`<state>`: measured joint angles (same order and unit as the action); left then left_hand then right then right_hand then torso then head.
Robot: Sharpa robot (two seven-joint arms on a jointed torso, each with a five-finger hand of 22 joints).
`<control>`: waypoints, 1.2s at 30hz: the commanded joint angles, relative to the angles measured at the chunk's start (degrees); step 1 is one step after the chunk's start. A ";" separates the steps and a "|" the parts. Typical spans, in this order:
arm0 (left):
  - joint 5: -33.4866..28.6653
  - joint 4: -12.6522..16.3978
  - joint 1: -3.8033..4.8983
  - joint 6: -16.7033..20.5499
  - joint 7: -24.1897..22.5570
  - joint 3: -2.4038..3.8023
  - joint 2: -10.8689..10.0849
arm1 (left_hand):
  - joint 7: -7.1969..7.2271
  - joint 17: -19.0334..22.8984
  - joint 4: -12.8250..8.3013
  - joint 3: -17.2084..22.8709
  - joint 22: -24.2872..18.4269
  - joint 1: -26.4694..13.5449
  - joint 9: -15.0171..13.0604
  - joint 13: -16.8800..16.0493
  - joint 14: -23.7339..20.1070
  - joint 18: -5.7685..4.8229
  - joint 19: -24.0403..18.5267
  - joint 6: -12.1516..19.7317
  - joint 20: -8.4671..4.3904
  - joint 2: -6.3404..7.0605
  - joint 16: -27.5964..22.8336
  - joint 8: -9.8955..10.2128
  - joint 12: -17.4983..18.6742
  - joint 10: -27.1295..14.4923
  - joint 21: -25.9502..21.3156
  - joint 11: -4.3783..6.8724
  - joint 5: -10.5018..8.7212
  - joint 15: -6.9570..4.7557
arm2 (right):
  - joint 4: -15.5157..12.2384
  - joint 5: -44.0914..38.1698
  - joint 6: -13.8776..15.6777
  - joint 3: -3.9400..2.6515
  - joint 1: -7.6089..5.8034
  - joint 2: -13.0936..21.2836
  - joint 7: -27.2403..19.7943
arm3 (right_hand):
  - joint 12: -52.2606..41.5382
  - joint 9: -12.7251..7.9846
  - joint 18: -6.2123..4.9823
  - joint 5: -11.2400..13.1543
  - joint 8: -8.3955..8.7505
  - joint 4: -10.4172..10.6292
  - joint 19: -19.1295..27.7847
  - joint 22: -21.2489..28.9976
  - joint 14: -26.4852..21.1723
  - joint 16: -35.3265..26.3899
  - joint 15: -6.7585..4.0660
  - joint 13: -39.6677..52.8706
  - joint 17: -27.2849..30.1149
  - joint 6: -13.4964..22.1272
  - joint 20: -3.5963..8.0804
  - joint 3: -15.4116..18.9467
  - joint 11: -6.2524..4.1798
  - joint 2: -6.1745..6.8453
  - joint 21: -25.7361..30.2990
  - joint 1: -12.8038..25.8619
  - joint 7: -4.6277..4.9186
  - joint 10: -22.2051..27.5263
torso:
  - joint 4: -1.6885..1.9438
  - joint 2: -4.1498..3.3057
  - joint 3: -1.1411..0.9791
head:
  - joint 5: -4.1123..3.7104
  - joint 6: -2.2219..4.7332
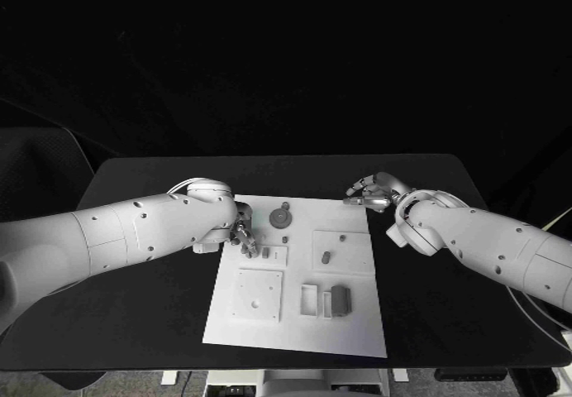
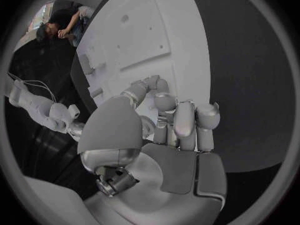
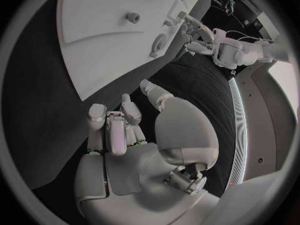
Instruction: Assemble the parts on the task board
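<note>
The white task board [image 1: 298, 327] lies in the middle of the black table. On it are a round grey disc part [image 1: 280, 217], a small peg [image 1: 342, 240], another small part [image 1: 324, 257] and a dark block [image 1: 341, 299] standing in a slot. My left hand [image 1: 242, 236] hovers at the board's left edge with fingers [image 2: 186, 119] curled in and what seems to be a small part in them. My right hand [image 1: 372, 192] sits at the board's far right corner, fingers [image 3: 115, 127] also curled, holding nothing. The right wrist view shows the board [image 3: 94, 40], the peg [image 3: 132, 17] and my left hand [image 3: 201, 37].
A square plate [image 1: 259, 295] and a second square plate [image 1: 343, 251] are fixed to the board. Bare black table [image 1: 143, 322] lies on both sides of the board. In the left wrist view my right arm [image 2: 40, 107] reaches in beyond the board [image 2: 150, 30].
</note>
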<state>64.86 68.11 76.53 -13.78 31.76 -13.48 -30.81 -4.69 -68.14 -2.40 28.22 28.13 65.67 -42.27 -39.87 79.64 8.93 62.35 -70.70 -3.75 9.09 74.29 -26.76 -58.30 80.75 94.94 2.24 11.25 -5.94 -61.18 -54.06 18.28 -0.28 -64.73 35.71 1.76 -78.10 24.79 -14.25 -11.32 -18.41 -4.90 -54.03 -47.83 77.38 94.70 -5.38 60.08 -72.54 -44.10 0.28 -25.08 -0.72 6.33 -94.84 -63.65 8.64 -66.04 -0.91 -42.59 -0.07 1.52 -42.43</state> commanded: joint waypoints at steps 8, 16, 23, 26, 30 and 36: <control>0.03 -0.15 -0.15 2.11 0.02 -0.04 0.15 | -0.13 -0.09 -4.65 4.93 0.06 5.80 -0.04 -0.09 0.11 4.77 0.17 -0.14 -0.32 -5.46 0.26 -0.27 -0.40 0.26 5.64 0.77 0.23 -0.40 | -0.11 -0.08 -0.74 -0.01 0.02 0.04 -0.49 | -0.07 -0.09 -0.75 -0.25 -0.20 0.10 -0.32 0.09 -0.44 0.57 0.00 -0.09 0.06 -0.57 0.00 -0.26 -0.10 0.00 -3.30 0.38 1.11 0.37 | -0.01 0.01 -0.01 | -0.07 0.04; 0.07 0.22 -0.22 2.11 0.03 -0.04 0.14 | -0.14 -0.09 -4.63 4.94 0.07 5.78 -0.05 -0.09 0.11 4.77 0.17 -0.12 -0.32 -5.46 0.27 -0.25 -0.41 0.27 5.65 0.77 0.23 -0.40 | -0.17 -0.08 -0.94 -0.01 0.02 0.05 -0.49 | -0.07 -0.10 -0.75 -0.25 -0.20 0.10 -0.32 0.09 -0.43 0.58 0.00 -0.09 0.05 -0.57 0.00 -0.26 -0.10 0.01 -3.30 0.39 1.11 0.37 | 0.00 0.01 -0.01 | -0.08 0.01; 0.10 0.37 -0.25 2.44 -0.04 -0.04 0.06 | -0.15 -0.09 -4.63 4.96 0.07 5.77 -0.05 -0.10 0.12 4.77 0.18 -0.11 -0.32 -5.46 0.28 -0.25 -0.42 0.28 5.66 0.78 0.24 -0.40 | -0.16 -0.08 -0.96 -0.01 0.02 0.04 -0.50 | -0.08 -0.10 -0.75 -0.25 -0.20 0.09 -0.31 0.09 -0.40 0.60 0.00 -0.09 0.02 -0.56 0.00 -0.27 -0.10 0.01 -3.30 0.40 1.11 0.37 | 0.00 0.02 0.00 | -0.12 0.01; 0.04 0.42 -0.27 2.76 -0.05 -0.04 0.04 | -0.15 -0.09 -4.63 4.97 0.08 5.76 -0.06 -0.10 0.12 4.77 0.18 -0.12 -0.32 -5.46 0.29 -0.25 -0.43 0.29 5.67 0.78 0.25 -0.40 | -0.16 -0.08 -0.95 -0.01 0.02 0.02 -0.51 | -0.08 -0.10 -0.75 -0.25 -0.20 0.09 -0.31 0.09 -0.45 0.58 0.00 -0.09 0.07 -0.56 0.00 -0.27 -0.10 0.01 -3.30 0.41 1.11 0.37 | 0.01 0.02 0.00 | -0.14 -0.01; -0.07 0.43 -0.29 3.09 0.02 -0.04 0.05 | -0.15 -0.09 -4.62 4.98 0.08 5.75 -0.06 -0.10 0.13 4.77 0.19 -0.12 -0.32 -5.46 0.30 -0.25 -0.43 0.30 5.67 0.78 0.26 -0.41 | -0.16 -0.08 -0.95 -0.01 0.02 0.00 -0.51 | -0.08 -0.10 -0.75 -0.25 -0.20 0.09 -0.31 0.09 -0.41 0.59 0.00 -0.10 0.03 -0.56 0.00 -0.27 -0.10 0.01 -3.30 0.42 1.11 0.37 | 0.02 0.03 0.00 | -0.15 -0.03; -0.35 0.46 -0.29 2.62 0.05 -0.04 -0.05 | -0.15 -0.09 -4.62 4.99 0.09 5.74 -0.07 -0.11 0.14 4.77 0.19 -0.14 -0.32 -5.45 0.32 -0.26 -0.45 0.31 5.68 0.79 0.28 -0.41 | -0.16 -0.08 -0.93 -0.01 0.02 0.06 -0.50 | -0.08 -0.10 -0.75 -0.25 -0.20 0.09 -0.31 0.09 -0.36 0.62 0.00 -0.10 -0.02 -0.56 0.00 -0.28 -0.10 0.01 -3.30 0.43 1.11 0.37 | 0.01 0.02 0.01 | -0.15 0.00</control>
<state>64.90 68.38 76.29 -11.39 31.92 -13.52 -30.93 -4.69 -68.13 -2.46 28.17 28.17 65.60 -42.27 -39.90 79.82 8.94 62.35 -70.70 -3.75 9.02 74.29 -26.78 -58.52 80.74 94.94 2.25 11.26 -5.89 -61.25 -54.04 18.14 -0.28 -64.73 35.76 1.73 -78.10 24.74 -14.24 -11.32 -18.41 -4.90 -54.03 -47.83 77.38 94.70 -5.38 60.04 -72.54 -43.98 0.28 -25.08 -0.71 6.33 -94.84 -63.65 8.76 -66.05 -0.91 -42.56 -0.06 1.37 -42.47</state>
